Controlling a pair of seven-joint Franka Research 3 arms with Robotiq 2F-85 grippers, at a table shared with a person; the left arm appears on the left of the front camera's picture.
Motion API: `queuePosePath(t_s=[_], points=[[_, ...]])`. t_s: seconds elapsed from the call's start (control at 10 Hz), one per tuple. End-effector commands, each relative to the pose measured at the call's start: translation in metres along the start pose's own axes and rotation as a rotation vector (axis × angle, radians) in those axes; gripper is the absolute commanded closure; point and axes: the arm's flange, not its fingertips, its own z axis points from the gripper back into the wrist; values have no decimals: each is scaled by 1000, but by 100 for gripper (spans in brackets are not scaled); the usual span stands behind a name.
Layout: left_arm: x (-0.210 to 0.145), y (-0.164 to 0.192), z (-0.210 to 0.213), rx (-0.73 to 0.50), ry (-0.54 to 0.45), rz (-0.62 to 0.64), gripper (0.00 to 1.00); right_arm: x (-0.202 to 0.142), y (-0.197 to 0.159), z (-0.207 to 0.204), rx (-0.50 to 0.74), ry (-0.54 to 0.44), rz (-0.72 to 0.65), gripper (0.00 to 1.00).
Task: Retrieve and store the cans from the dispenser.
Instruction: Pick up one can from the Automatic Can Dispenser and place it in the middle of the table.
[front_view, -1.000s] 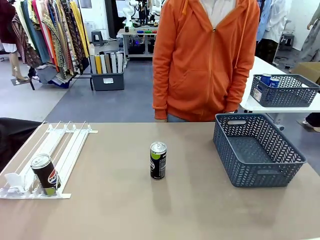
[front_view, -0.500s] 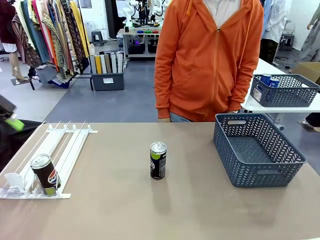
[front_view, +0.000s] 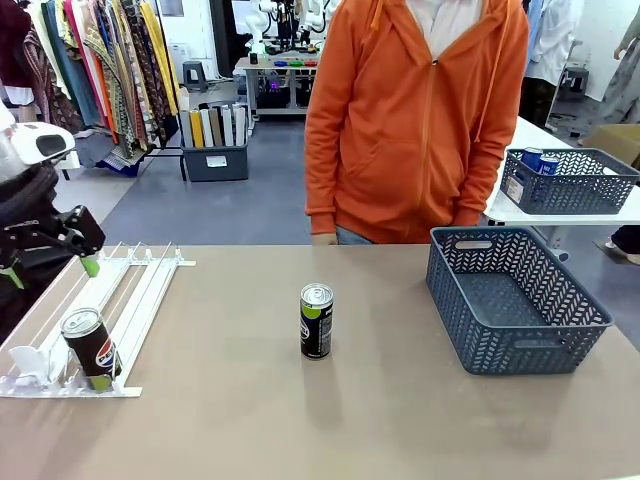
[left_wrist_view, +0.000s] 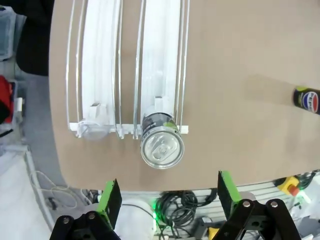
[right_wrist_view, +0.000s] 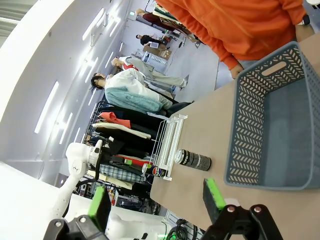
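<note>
Here, the tan table (front_view: 400, 430) is bearing everything, with a person in an orange hoodie (front_view: 410, 120) standing at its far edge. The dark grey lattice basket (front_view: 447, 280) is sitting on the right and the white dispenser (front_view: 135, 290) is lying at the left. The left gripper (left_wrist_view: 167, 197) is hovering above the dispenser's near end, jaws wide apart and holding nothing; the right gripper (right_wrist_view: 156, 200) is likewise gaping and gripping nothing. One Pepsi can (left_wrist_view: 161, 142) is standing at the dispenser's near end, against the stopper; another dark can (front_view: 316, 321) is standing upright mid-table, well apart from the basket.

place: robot lab | signs: clothes racks (front_view: 110, 70); equipment bench (front_view: 272, 66)
</note>
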Motion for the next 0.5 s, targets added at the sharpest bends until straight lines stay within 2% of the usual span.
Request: queuePosePath(t_s=[0.0, 0.1, 0.2, 0.4], points=[[-5, 8, 5, -5, -9, -27, 0, 4, 3, -2, 26, -20, 12, 0], [0, 0, 0, 0, 0, 0, 0, 4, 3, -2, 26, -20, 12, 0], [3, -7, -12, -2, -25, -69, 0, 4, 3, -2, 26, -20, 12, 0], [8, -18, -50, 22, 23, -81, 0, 4, 3, -2, 26, -20, 12, 0]])
